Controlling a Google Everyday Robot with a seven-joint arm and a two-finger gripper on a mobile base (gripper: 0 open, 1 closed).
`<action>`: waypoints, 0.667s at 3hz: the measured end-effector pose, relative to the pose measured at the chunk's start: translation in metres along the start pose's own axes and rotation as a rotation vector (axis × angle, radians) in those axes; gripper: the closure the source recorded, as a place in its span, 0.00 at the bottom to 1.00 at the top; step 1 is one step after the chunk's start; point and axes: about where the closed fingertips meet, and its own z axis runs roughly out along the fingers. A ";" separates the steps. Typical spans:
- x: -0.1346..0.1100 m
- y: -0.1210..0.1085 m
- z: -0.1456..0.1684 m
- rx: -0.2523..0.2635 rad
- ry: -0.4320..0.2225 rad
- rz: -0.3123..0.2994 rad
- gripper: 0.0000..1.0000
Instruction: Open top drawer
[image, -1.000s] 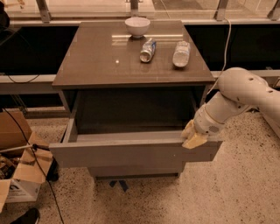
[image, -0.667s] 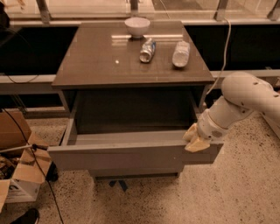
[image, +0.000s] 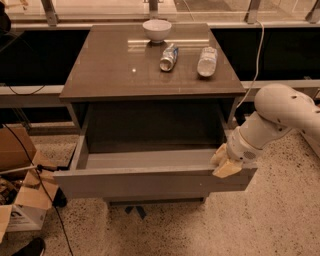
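The top drawer sticks out a long way in front of the desk. It is a little further out from the desk than it is in the picture from one second back, and the hand comes forward with it. In the last bit of that second the move is very small. So I think the pull is almost over and the job is nearly done or done, since the drawer is open wide.

The hand sits at the top edge of the drawer front, out in front of the desk's right corner. It touches that edge. I cannot tell if the hand is wide or narrow. The white arm reaches in from the right side of the desk.

The drawer has grey walls and a grey floor. It looks like there is nothing in it, but the back part under the desk is dark, so I am not sure.

On top of the desk, at the far edge, stands a white bowl. I cannot see into it. A can and a bottle lie on their sides on the desk, just in front of the bowl
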 end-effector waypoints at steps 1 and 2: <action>0.000 0.000 0.000 0.000 0.000 0.000 0.37; 0.000 0.000 0.000 0.000 0.000 0.000 0.06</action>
